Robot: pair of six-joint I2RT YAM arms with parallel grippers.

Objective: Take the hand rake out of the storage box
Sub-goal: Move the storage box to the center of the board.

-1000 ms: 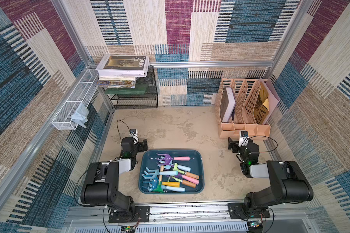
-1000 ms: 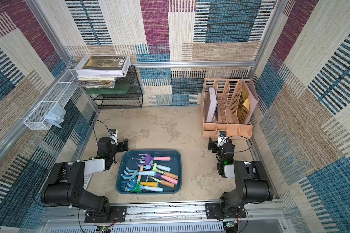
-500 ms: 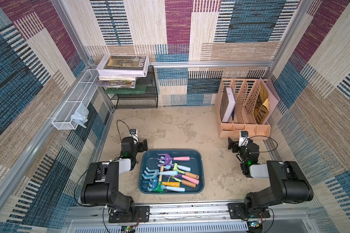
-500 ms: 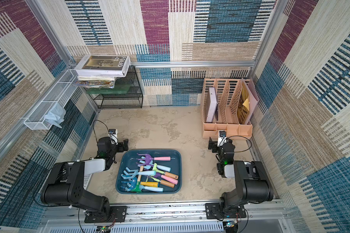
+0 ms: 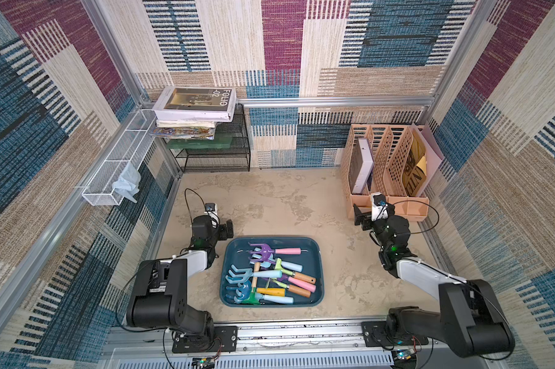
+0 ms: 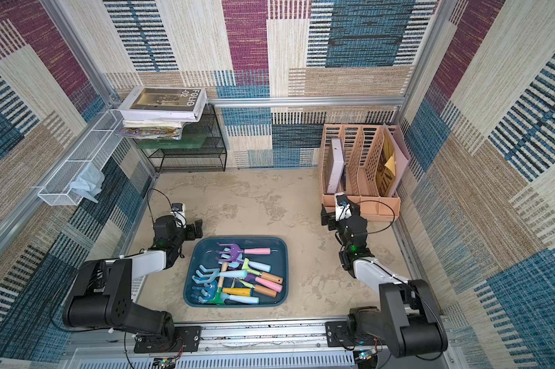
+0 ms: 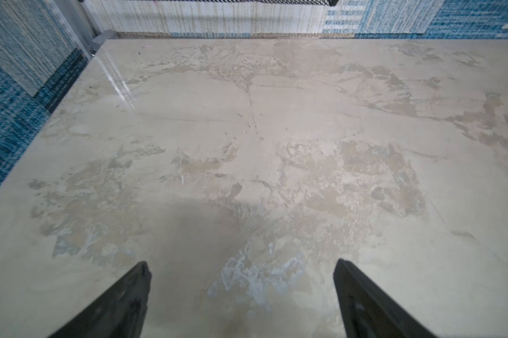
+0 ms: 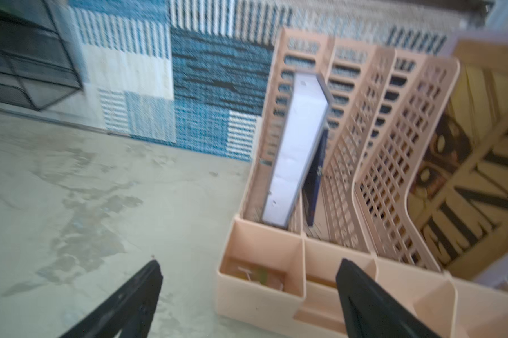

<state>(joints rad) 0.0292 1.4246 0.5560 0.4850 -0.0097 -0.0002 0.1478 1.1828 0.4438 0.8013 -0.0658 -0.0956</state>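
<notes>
Both sets of fingers stand spread and hold nothing. The left fingers (image 7: 115, 307) look down on bare worktop (image 7: 246, 131). The right fingers (image 8: 124, 304) face the organizer (image 8: 261, 281), near its front trays, with no contact visible.

Task status: no step is done yet.

1. Location of the box. The box (image 5: 311, 258) sits on the worktop between my two arms, toward the near rail. Both top views show it (second reference: box (image 6: 276, 255)).
2. Location of the rakes. All rakes lie inside the box. None rests on the rim or on the worktop.
   - The purple rake (image 5: 274, 250), with a pink handle, lies at the far end of the box, handle toward my right side.
   - The blue rakes (image 5: 247, 274) lie toward my left side, crossed with other handles.
3. Position of the arms. In a top view, the left fingers (image 5: 226, 230) sit just beside the far left corner of the box, outside it. The right fingers (image 5: 362, 219) are well apart from the box, near the organizer.

Steps left, by my estimate:
- Select one rake. The purple rake looks the least tangled.
- Bring one arm over the box and lower the spread fingers around the handle.
- Close, lift clear of the rim, and set the rake down on the worktop.
</notes>
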